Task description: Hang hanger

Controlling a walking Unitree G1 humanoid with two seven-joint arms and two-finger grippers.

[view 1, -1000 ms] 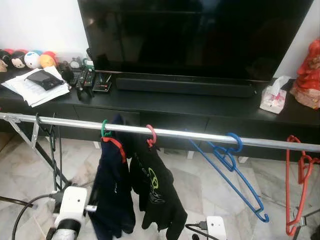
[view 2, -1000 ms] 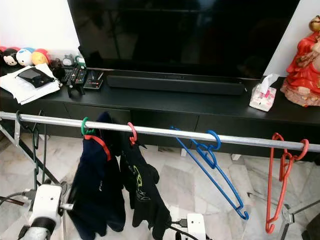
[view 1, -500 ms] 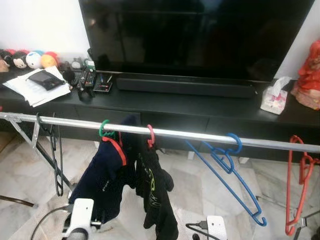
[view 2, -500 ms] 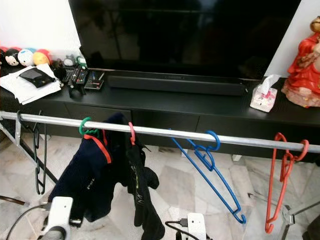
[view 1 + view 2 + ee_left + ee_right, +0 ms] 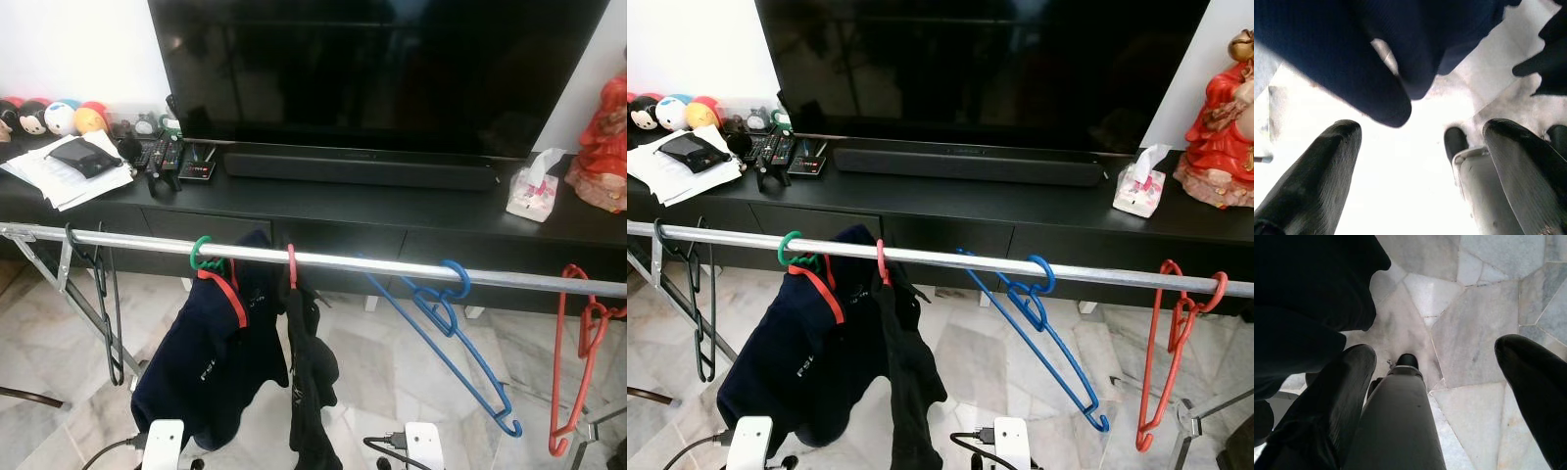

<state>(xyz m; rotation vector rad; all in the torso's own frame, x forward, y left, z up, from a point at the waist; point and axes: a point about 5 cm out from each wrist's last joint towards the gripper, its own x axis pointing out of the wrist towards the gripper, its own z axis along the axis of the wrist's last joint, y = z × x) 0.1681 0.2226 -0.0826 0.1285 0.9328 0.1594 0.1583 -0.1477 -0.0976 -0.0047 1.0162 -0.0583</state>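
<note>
- A silver clothes rail (image 5: 392, 264) runs across the scene in front of a low black TV cabinet (image 5: 323, 211); several hangers sit on it.
- A green hanger (image 5: 201, 257) hangs left of centre; only its hook and top show, the rest being covered by a navy garment (image 5: 211, 367) that drapes low and swings out toward the robot's left.
- Just beside it a pink hook (image 5: 291, 264) carries a black garment (image 5: 312, 392) hanging narrow and long; the two garments touch.
- A bare blue plastic hanger (image 5: 446, 338) hooks on right of centre and tilts, its long arm slanting down to the right and ending in a small upturned hook.
- A bare red hanger (image 5: 573, 362) hangs near the rail's right end, thin and almost edge-on; a dark hanger (image 5: 106, 308) hangs at the left end beside the rack's leg.
- The left gripper (image 5: 1415, 171) sits low under the navy garment's hem, fingers spread wide with nothing between them.
- The right gripper (image 5: 1440, 396) points down at the marble floor (image 5: 1474, 333), fingers likewise wide apart and empty, the black garment next to it.
- On the cabinet stand a large TV (image 5: 382, 73), a soundbar (image 5: 358, 168), a tissue box (image 5: 531, 191), remote controls (image 5: 162, 155), papers (image 5: 64, 171) and plush toys (image 5: 49, 116); a red figurine (image 5: 1220, 122) stands at the right end.
</note>
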